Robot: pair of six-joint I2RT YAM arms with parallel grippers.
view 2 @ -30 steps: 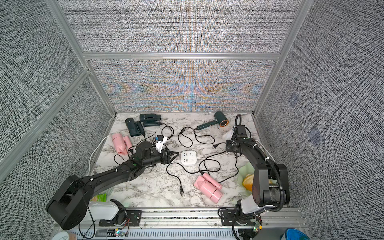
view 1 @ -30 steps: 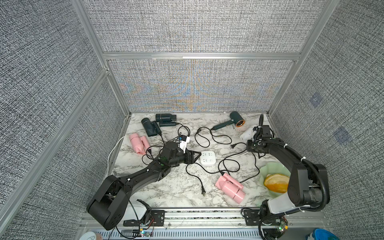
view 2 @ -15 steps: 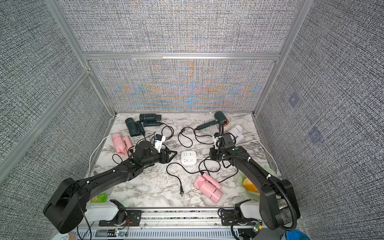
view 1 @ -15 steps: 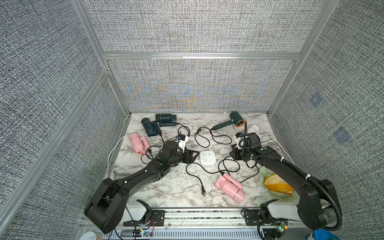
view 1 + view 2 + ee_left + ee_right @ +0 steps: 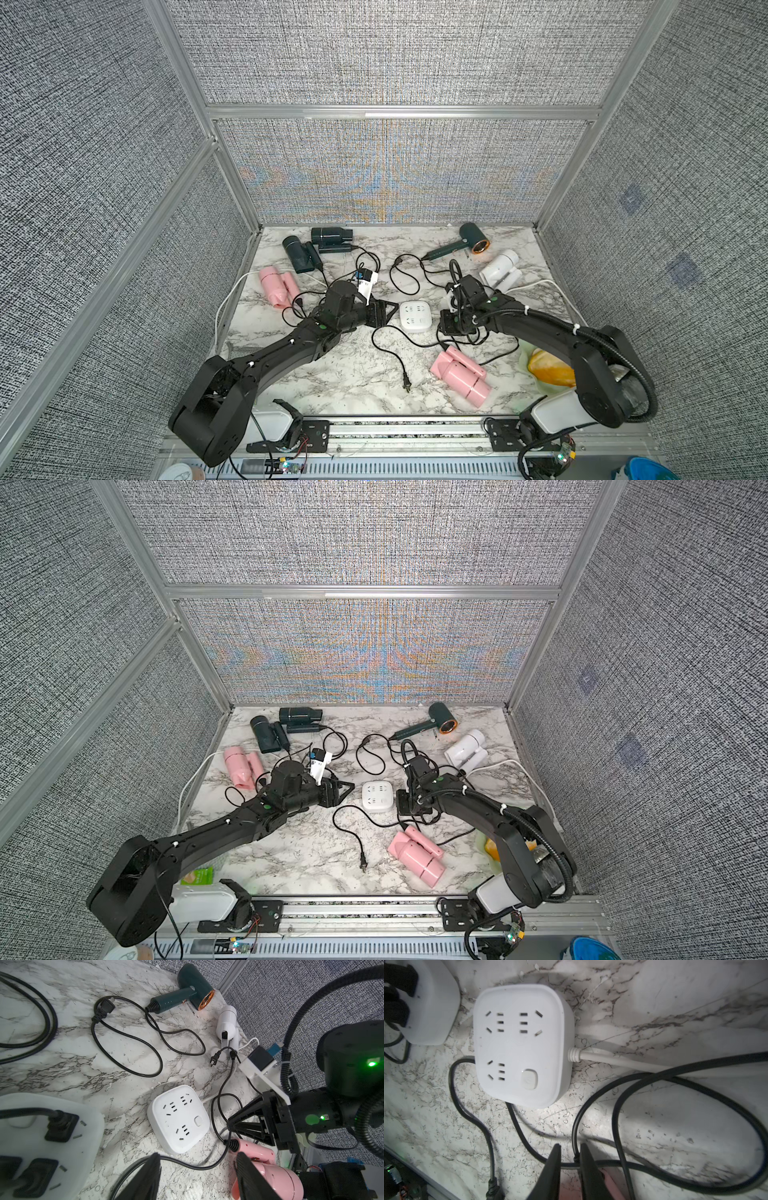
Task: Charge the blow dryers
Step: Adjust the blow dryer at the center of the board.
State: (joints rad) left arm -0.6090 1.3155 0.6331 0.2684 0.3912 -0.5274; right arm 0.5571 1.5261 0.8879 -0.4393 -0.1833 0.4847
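Beside the socket block (image 5: 414, 318) now, right gripper (image 5: 571, 1146) (jaws narrower).

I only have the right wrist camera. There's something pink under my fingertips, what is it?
Observer: A pink barrel-shaped plastic hair dryer; its black cord leaves the handle right beside the right gripper.
Operator: Where's the left gripper?
Observer: The left gripper sits across the white square socket block from yours, jaws open, holding nothing.
Operator: Any unplugged plug out of my view?
Observer: A black angled plug lies loose on the marble table, between the block and the back wall.
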